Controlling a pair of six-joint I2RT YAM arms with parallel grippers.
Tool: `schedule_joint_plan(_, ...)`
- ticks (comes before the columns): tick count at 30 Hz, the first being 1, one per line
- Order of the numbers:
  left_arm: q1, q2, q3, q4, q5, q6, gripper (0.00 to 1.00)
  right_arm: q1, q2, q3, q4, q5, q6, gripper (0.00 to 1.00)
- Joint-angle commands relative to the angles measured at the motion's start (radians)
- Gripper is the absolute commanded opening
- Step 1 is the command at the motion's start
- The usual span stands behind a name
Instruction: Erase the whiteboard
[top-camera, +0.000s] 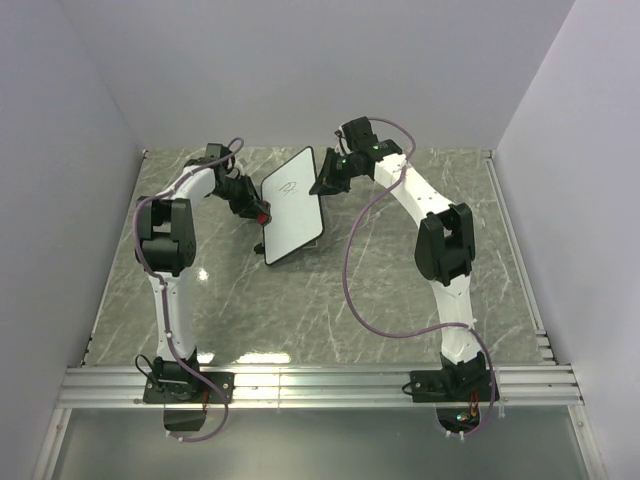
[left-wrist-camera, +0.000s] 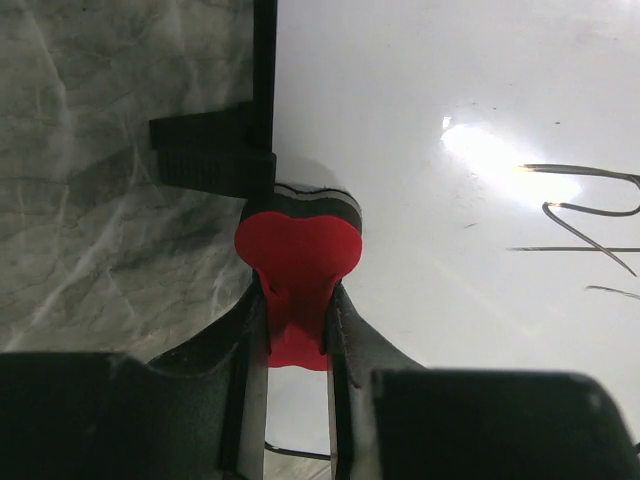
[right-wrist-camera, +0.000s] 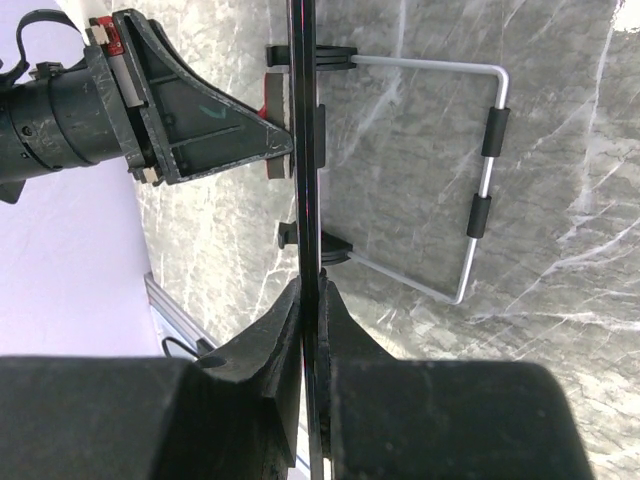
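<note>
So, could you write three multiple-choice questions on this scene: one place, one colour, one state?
1. Where is the eraser? A on the table; B against the whiteboard, near its rim; C behind the whiteboard.
2. What colour is the eraser? A blue; B yellow; C red.
3. What is the right gripper doing? A clamping the whiteboard's edge; B hanging open; C holding the eraser.
Answers: 1 B, it sits beside the black rim; 2 C, plainly red; 3 A, its fingers pinch the edge.
</note>
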Motion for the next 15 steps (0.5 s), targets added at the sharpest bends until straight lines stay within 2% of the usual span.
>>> schedule_joint_plan(1, -0.071, 0.07, -0.053, -0.001, -0.069, 0.066, 0.0, 0.011, 0.026, 0.023, -0.006, 0.01, -0.021, 0.0)
schedule_joint_plan(6, -0.089, 0.07, 0.058, -0.023, 0.013, 0.058, 0.0, 0.011, 0.026, 0.015, -0.001, 0.007, -0.019, 0.0)
schedule_joint_plan(12, -0.173, 0.125, 0.373, -0.071, 0.113, 0.026, 0.0, 0.012, 0.026, -0.011, 0.006, 0.001, -0.021, 0.0)
schedule_joint_plan(15, -0.197, 0.095, 0.34, 0.047, 0.208, -0.058, 0.0, 0.014, 0.022, -0.019, 0.009, 0.0, -0.021, 0.0)
